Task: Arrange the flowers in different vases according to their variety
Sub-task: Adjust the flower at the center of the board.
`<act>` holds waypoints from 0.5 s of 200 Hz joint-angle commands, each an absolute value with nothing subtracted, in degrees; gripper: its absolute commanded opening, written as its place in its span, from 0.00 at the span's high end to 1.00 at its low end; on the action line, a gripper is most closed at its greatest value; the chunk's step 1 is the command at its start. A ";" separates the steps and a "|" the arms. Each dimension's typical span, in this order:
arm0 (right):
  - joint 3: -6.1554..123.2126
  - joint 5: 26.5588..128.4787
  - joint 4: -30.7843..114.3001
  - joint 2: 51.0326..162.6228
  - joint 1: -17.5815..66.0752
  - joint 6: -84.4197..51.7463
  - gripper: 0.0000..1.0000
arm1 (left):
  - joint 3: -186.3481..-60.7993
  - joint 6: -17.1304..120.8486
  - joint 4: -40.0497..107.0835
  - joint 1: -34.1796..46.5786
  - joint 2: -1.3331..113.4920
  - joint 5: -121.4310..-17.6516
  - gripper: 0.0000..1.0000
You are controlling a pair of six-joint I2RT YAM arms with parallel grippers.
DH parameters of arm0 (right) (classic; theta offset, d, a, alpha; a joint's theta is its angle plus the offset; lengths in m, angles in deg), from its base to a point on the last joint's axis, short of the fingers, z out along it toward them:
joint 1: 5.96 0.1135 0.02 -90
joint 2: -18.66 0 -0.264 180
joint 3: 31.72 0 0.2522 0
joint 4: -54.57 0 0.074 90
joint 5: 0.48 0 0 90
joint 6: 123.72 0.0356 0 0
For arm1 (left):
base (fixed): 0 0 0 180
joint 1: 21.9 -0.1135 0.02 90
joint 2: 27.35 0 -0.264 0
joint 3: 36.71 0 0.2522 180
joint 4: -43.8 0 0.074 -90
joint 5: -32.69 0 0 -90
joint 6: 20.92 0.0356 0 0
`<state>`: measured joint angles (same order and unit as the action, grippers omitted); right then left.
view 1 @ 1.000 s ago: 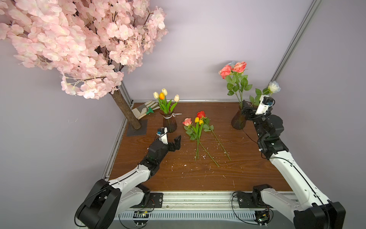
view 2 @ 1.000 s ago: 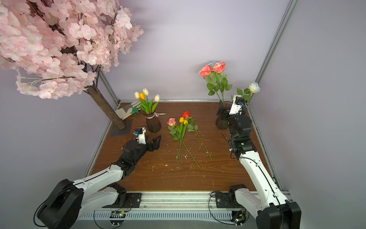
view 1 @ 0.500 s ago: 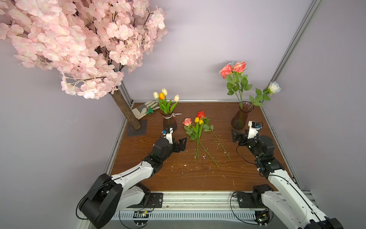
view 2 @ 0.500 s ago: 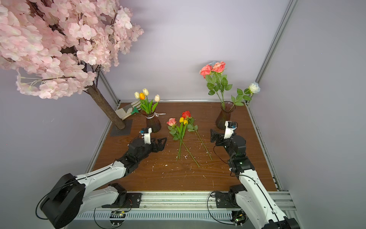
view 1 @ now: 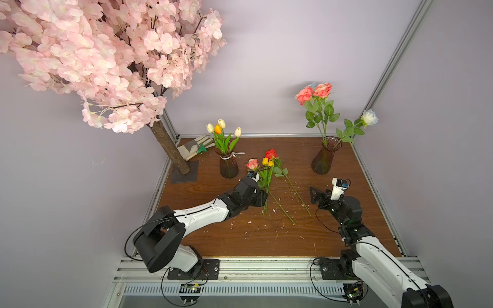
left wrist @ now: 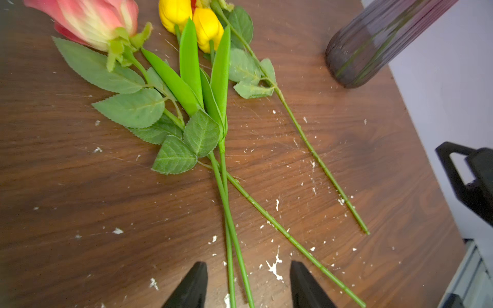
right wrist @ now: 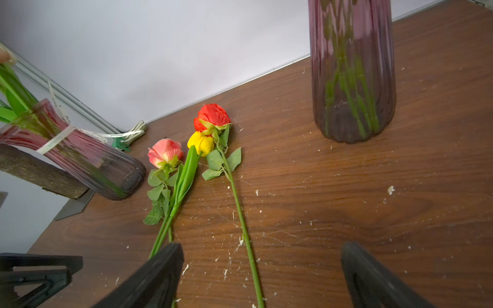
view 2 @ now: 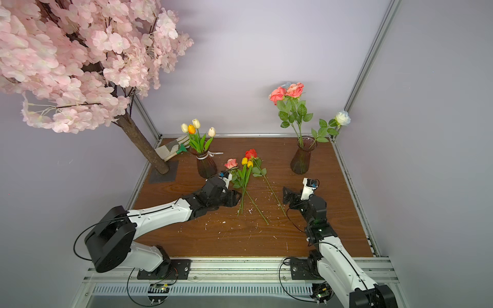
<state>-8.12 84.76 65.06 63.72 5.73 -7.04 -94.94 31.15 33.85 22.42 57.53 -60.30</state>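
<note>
- When peeking through the left wrist view, can see the left gripper point(left wrist: 248, 266) roughly half open, black fingers point(left wrist: 192, 288) straddling the two thin green stems of the yellow tulips point(left wrist: 206, 26) lying flat on the brown wooden table point(left wrist: 80, 213). Clear gap either side of the stems, so no pinch, nothing held.
- Can't get that gap from both top views: just the gripper body sitting low over the lower half of those stems, fingertips mostly hidden.
- Lying loose right beside the tulips: a pink leafy rose point(view 1: 252, 164) on the left arm's side, leaves overlapping the tulip leaves, and a red leafy rose point(view 1: 271, 154) on the other, stem angling off toward the right arm.
- Got the right gripper point(right wrist: 261, 248) spread wide and holding nothing, hanging over the table with the red rose's stem end passing between the fingers in the right wrist view, no contact to be seen.
- Only in the right wrist view and both top views: the dark reddish-brown ribbed glass vase with the white ribbon round its neck point(right wrist: 88, 165), upright near the back, stuffed with cream and orange tulips point(view 1: 218, 129).
- Left wrist view catches just the base of the plain dark ribbed glass vase point(left wrist: 373, 45); need a top view for the contents: two pink roses point(view 1: 304, 95) and a white rose point(view 1: 369, 117).
</note>
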 commanded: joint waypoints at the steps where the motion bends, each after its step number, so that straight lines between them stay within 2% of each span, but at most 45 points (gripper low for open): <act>1: -7.94 87.30 69.76 62.55 6.08 -5.89 0.01 | -99.11 32.40 24.57 23.30 61.91 -58.53 0.57; 47: -7.87 89.39 68.06 61.51 6.04 -6.04 0.01 | -104.62 32.76 20.20 24.74 67.94 -56.83 0.64; 100: -7.71 89.08 67.79 61.80 6.00 -5.77 0.00 | -106.09 32.24 19.71 26.72 71.38 -56.17 0.65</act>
<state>-8.36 88.04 65.87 62.15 5.73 -6.56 -104.66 31.82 22.00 25.13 69.84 -57.67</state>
